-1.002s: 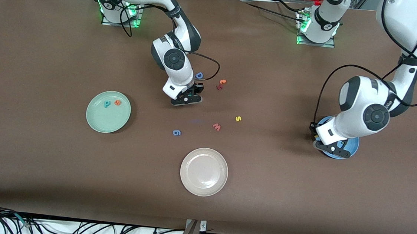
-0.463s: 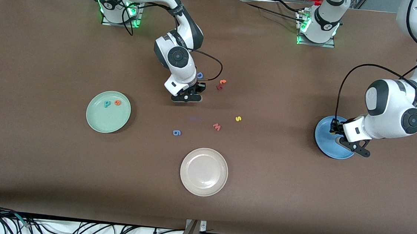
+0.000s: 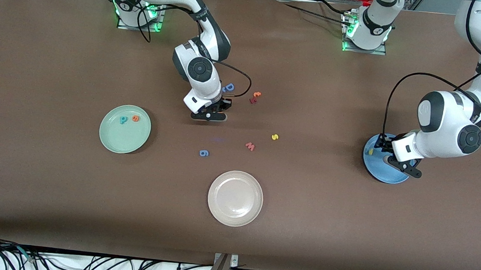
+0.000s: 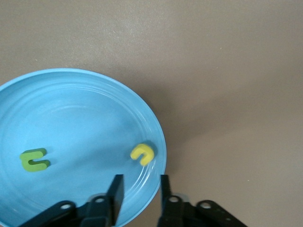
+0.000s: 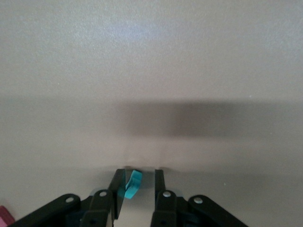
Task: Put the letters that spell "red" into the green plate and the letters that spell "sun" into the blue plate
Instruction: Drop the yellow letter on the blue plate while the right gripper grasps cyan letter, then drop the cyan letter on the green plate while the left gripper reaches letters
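Note:
The green plate [image 3: 124, 141] holds a teal "d" [image 3: 122, 119] and an orange "e" [image 3: 135, 118]. My right gripper [image 3: 208, 115] is low over the table's middle, part open around the tiny teal "r" [image 5: 133, 184], which stands tilted against one finger [image 5: 118, 182]. The blue plate [image 3: 381, 172] lies toward the left arm's end. In it lie a yellow "u" [image 4: 142, 153] and a green "n" [image 4: 34, 159]. My left gripper [image 4: 140, 178] hovers open over that plate's rim [image 4: 158, 142] with nothing between its fingers. The yellow "s" [image 3: 274, 137] lies on the table.
An off-white plate [image 3: 235, 198] sits nearest the front camera. Loose letters lie mid-table: a pinkish "w" [image 3: 250, 146], a blue "g" [image 3: 204, 152], a blue "D" [image 3: 228, 87] and an orange-red pair [image 3: 255, 96].
My left gripper has opened and the yellow "u" now lies in the blue plate; that arm swung toward its own end. My right gripper shifted slightly toward the green plate.

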`<move>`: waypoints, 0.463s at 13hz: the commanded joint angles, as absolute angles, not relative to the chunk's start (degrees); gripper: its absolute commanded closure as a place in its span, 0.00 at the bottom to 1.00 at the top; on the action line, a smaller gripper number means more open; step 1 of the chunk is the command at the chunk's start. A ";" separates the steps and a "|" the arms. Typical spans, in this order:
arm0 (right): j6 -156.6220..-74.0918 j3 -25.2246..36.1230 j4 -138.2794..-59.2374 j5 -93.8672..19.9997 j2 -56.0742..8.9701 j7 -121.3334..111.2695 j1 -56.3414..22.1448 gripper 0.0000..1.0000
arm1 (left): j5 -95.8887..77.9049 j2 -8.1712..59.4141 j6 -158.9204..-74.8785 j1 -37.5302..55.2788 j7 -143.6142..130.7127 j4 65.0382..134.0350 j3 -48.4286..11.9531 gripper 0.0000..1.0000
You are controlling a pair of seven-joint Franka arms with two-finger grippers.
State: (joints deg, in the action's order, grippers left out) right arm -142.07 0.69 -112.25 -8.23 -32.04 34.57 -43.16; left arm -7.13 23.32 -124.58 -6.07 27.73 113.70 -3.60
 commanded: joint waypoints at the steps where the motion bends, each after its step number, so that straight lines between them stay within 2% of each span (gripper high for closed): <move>1: -141.77 1.05 -113.20 -7.91 -31.64 36.39 -44.74 0.68 | -9.05 22.76 -124.72 -6.59 28.39 113.73 -3.96 0.37; 4: -141.86 1.05 -113.03 -7.91 -31.64 38.84 -44.82 0.69 | -9.14 22.24 -124.63 -5.81 23.85 113.55 -4.22 0.34; 6: -141.77 1.05 -113.03 -7.91 -31.64 38.85 -44.82 0.82 | -9.05 21.89 -124.54 -2.48 14.90 113.55 -4.66 0.33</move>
